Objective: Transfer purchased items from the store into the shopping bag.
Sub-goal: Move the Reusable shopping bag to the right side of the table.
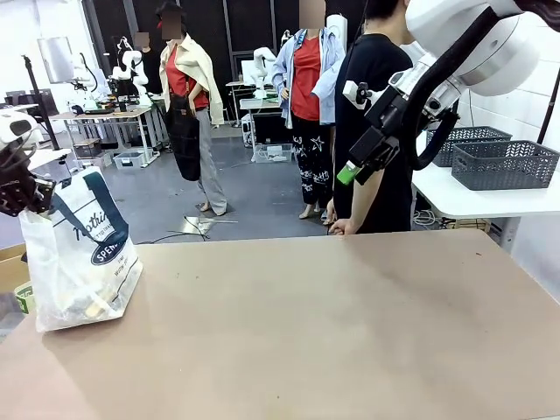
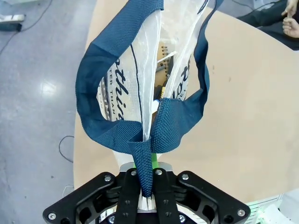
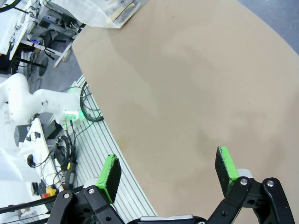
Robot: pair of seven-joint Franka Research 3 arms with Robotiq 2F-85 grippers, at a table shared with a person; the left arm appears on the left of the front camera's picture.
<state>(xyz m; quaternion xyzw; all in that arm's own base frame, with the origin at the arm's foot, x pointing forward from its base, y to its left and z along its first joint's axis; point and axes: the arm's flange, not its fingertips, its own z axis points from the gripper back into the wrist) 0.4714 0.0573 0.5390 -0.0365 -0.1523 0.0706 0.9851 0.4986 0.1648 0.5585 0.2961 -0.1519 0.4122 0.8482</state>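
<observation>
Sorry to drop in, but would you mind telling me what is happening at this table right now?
The left end effector is shut on a navy handle of the shopping bag, which stands at the left end of the table with a few purchased items showing through its bottom. The right end effector hangs open, high above the bare tabletop, holding nothing. A person in black stands at the far edge.

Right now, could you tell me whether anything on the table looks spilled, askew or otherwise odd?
Nothing spilled. The shopping bag stands at the table's left edge, slumping, held up by a strap in the shut left gripper. The right gripper hangs open.
</observation>
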